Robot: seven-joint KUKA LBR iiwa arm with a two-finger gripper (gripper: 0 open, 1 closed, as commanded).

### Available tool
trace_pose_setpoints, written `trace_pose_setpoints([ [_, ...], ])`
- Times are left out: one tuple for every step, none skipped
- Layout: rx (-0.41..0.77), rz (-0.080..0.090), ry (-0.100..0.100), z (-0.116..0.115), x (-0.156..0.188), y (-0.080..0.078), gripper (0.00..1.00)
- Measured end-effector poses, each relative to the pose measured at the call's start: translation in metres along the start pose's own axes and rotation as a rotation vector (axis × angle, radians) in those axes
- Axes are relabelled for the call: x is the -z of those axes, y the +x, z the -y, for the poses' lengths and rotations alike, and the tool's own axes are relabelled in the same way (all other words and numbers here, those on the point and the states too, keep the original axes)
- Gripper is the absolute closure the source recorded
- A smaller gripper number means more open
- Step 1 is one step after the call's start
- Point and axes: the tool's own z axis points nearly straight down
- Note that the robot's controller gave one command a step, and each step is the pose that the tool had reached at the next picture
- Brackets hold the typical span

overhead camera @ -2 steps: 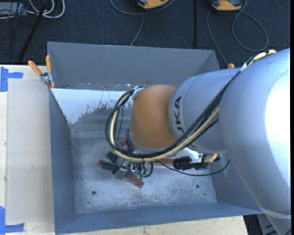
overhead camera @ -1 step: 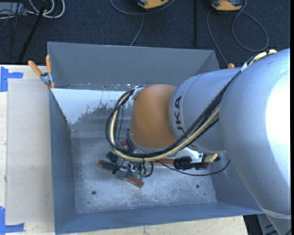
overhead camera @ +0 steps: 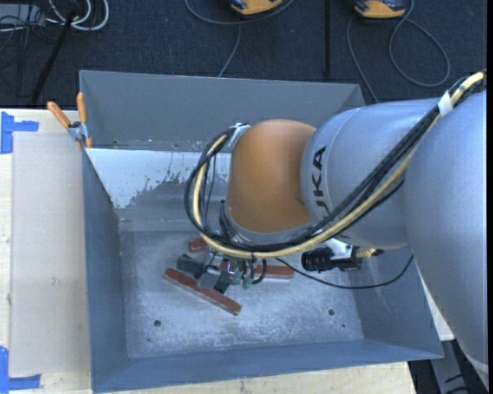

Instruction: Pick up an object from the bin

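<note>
Hanging low over the floor of the grey bin (overhead camera: pixel 107 253), my claw (overhead camera: pixel 223 276) sits near the middle and a little toward the front wall. It is mostly tucked under my own orange cover (overhead camera: pixel 267 175) and the loop of cables (overhead camera: pixel 199 191). Whether it is wide or narrow I cannot tell, because too much of it is hidden.

The few loose things in the bin lie gathered right around me. A long reddish-brown bar (overhead camera: pixel 204 291) lies flat on the floor just in front of the claw, slanting from upper left to lower right. A small dark green piece (overhead camera: pixel 189 265) sits just to the left of the claw. Another brown strip (overhead camera: pixel 273 273) pokes out to the right, partly under my arm. I cannot make out which of these, if any, I am touching.

As I judge it, the reach down is done: I am at the floor, among the things, with the bar the likeliest candidate. I see nothing clearly gripped and nothing raised off the floor. Securing a hold and lifting it clear of the bin look to be what remains.
</note>
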Motion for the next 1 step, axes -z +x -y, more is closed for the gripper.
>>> trace_pose_setpoints([
  [0.001,-0.003,0.002,-0.0001,0.0004,-0.0002,1.00],
])
